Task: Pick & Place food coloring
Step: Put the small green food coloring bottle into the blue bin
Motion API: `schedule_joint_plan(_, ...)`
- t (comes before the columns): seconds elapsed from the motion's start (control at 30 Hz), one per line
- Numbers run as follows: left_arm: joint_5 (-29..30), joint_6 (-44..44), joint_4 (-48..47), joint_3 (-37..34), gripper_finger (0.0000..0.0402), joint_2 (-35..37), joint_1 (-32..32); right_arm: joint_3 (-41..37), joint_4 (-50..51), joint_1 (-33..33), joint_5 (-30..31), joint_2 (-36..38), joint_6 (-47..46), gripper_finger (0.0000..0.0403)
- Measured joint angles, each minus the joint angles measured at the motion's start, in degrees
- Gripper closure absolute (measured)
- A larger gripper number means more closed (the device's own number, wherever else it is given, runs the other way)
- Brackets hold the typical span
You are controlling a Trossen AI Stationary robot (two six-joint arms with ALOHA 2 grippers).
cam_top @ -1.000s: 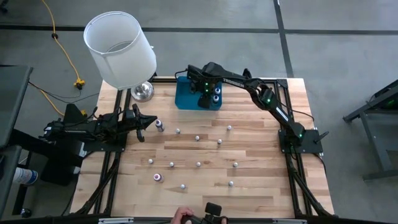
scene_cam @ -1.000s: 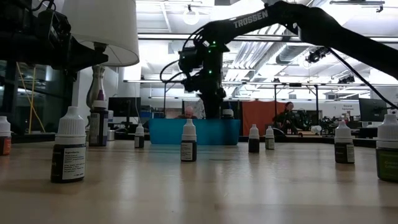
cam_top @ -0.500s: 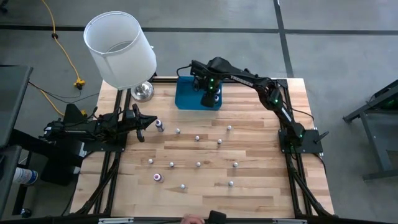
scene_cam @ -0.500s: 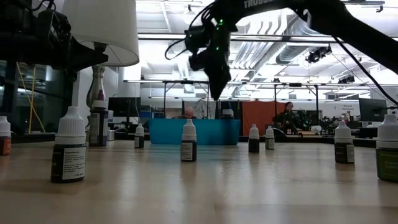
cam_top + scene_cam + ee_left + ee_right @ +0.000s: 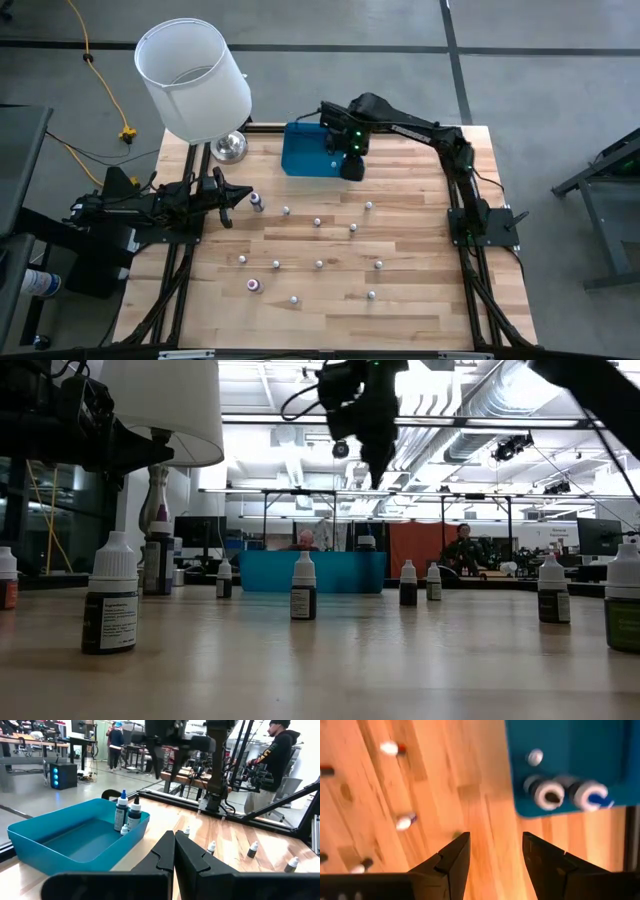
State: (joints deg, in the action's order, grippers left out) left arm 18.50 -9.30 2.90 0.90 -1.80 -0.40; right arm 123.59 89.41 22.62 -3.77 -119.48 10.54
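Several tiny white-capped food coloring bottles (image 5: 318,222) stand upright on their bases, scattered over the wooden table. A reddish one (image 5: 254,285) stands toward the near side and a purple one (image 5: 256,202) stands close to my left gripper. A few more bottles (image 5: 127,815) stand in a corner of the blue tray (image 5: 303,150). My right gripper (image 5: 495,840) is open and empty, raised high above the tray's right edge (image 5: 352,168). My left gripper (image 5: 174,837) is shut and empty, raised at the table's left side (image 5: 238,199).
A lamp with a white shade (image 5: 193,80) and a shiny metal base (image 5: 229,147) stands at the far left corner, beside the tray. Bare wood lies along the table's right side and near edge. People show in the room beyond the table (image 5: 280,750).
My right gripper has risen from low inside the tray to well above it and has shifted toward the table's right, off the tray's right end. The bottles in the tray stay standing. A hand at the near edge has drawn back out of view.
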Motion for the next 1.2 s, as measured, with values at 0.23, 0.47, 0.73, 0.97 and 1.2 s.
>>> schedule_joint_plan(0.23, 0.00, 0.00, 0.00, -0.02, 0.0401, 0.00, 0.01, -25.32, -10.17, -1.96, 0.17, 15.83, 1.54, 0.0233)
schedule_joint_plan(0.47, 0.00, 0.00, 0.00, 0.00, 0.0401, 0.02, 0.02, -49.42, -23.75, -4.61, 0.12, 29.98, 4.05, 0.0234)
schedule_joint_plan(0.73, 0.00, 0.00, 0.00, -0.02, 0.0401, 0.01, 0.02, -64.32, -38.55, -7.18, -0.03, 33.68, 3.67, 0.0235)
schedule_joint_plan(0.97, 0.00, 0.00, 0.00, -0.02, 0.0401, 0.00, 0.02, -68.25, -48.02, -8.37, 0.12, 31.81, 3.44, 0.0234)
schedule_joint_plan(1.2, 0.01, 0.00, 0.00, -0.01, 0.0401, 0.01, 0.01, -67.00, -49.64, -8.92, 0.21, 27.31, 3.42, 0.0237)
